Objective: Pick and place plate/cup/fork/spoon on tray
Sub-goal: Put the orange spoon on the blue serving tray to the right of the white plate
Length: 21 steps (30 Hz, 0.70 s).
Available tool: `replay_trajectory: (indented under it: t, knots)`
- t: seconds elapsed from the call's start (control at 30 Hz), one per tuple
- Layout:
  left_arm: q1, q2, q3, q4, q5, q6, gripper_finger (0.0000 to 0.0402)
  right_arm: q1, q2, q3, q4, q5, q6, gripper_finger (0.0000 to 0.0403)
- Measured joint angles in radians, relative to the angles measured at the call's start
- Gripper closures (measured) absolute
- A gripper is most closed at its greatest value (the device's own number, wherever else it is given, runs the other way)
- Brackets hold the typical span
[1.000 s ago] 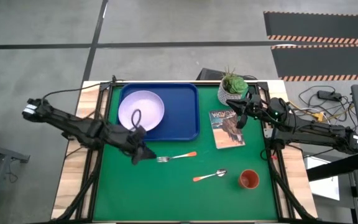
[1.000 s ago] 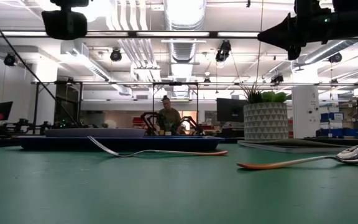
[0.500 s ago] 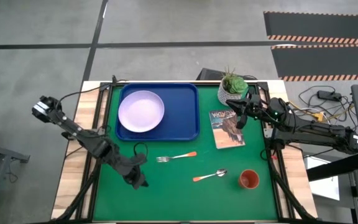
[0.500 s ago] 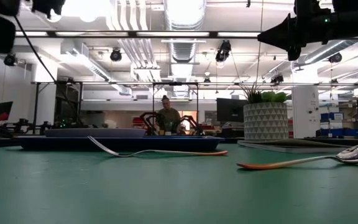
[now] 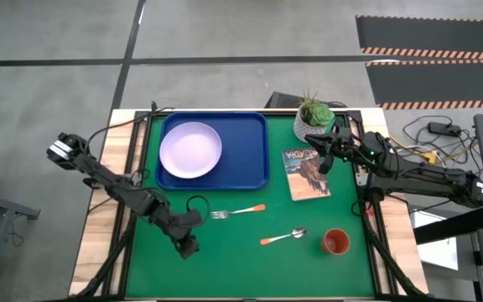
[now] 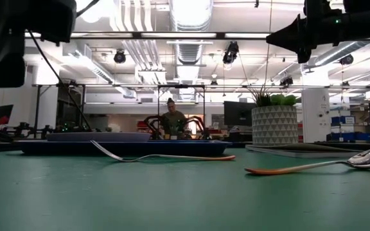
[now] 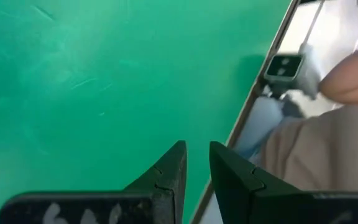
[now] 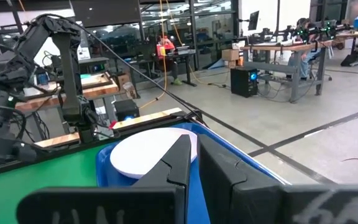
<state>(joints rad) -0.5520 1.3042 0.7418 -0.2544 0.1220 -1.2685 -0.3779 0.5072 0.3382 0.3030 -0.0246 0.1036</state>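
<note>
The pale lavender plate (image 5: 190,149) lies flat in the left half of the blue tray (image 5: 250,168) at the table's far side; both also show in the right wrist view, the plate (image 8: 148,152) on the tray (image 8: 241,171). The orange-handled fork (image 5: 237,211) and spoon (image 5: 283,237) lie on the green mat, and the orange-red cup (image 5: 335,242) stands near the right front. My left gripper (image 5: 188,248) is slightly open and empty over bare mat (image 7: 196,152), near-left of the fork. My right gripper (image 5: 320,158) is shut and empty (image 8: 193,146), raised over the booklet.
A printed booklet (image 5: 306,173) lies right of the tray, and a white pot with a green plant (image 5: 313,117) stands at the far right. In the low view the fork (image 6: 159,156) and spoon (image 6: 313,167) lie before the tray (image 6: 121,146). A person sits far behind the table (image 6: 172,122).
My left gripper has gone from the tray's near edge toward the table's near edge, stopping over bare mat near-left of the fork, and it stays empty. The plate stays in the tray. My right arm has kept still.
</note>
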Motion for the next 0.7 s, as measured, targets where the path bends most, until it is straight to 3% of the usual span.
replay_trajectory:
  t: [0.13, 0.37, 0.7]
  knots:
    - [-0.003, -0.05, -0.068, -0.001, -0.01, 0.051, 0.0346, 0.0, 0.0, 0.0, -0.02, 0.0, 0.0, 0.038]
    - [0.001, -0.162, -0.192, 0.011, -0.126, 0.16, 0.0346, 0.0, 0.001, 0.0, -0.037, 0.0, 0.0, 0.038]
    - [0.003, -0.318, -0.305, 0.013, -0.428, 0.307, 0.0346, 0.0, 0.0, 0.0, -0.037, 0.0, 0.0, 0.038]
